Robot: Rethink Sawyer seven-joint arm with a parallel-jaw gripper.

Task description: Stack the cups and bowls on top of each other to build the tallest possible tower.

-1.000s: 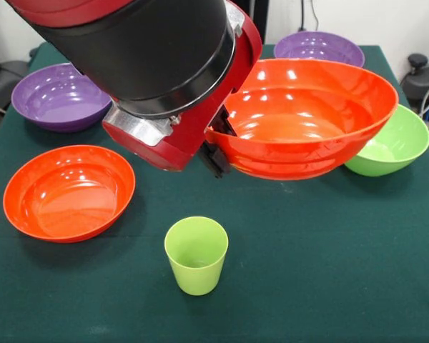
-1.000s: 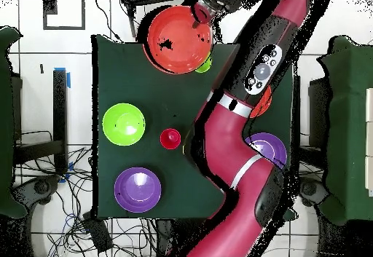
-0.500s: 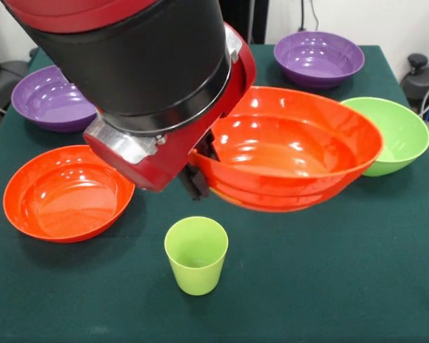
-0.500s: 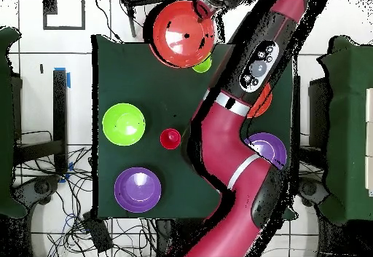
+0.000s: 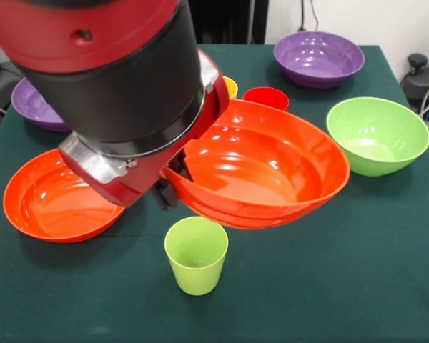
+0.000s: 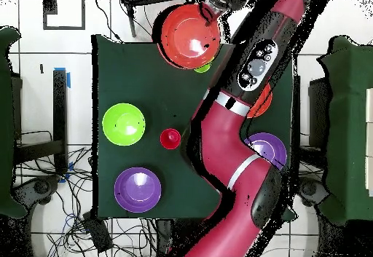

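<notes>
My gripper [image 5: 169, 190] is shut on the left rim of a wide orange bowl [image 5: 261, 168], which hangs tilted just above and behind the upright light green cup [image 5: 195, 255] without touching it. In the overhead view the held orange bowl [image 6: 189, 36] covers most of the light green cup [image 6: 202, 68] at the table's far edge, with the gripper [image 6: 212, 11] at its rim. A second orange bowl [image 5: 50, 204] sits on the table at the left. The red cup [image 5: 266, 96] and the yellow cup [image 5: 230, 87] peek out behind the held bowl. The blue and purple cups are hidden.
A light green bowl [image 5: 375, 136] sits at the right and a purple bowl [image 5: 318, 57] at the back right. Another purple bowl [image 5: 28, 107] is at the back left, half hidden by the arm. The table [image 5: 329, 286] has a dark green cloth.
The gripper has carried the orange bowl down and to the left in the front view, closer to the light green cup. The red and yellow cups now show behind it.
</notes>
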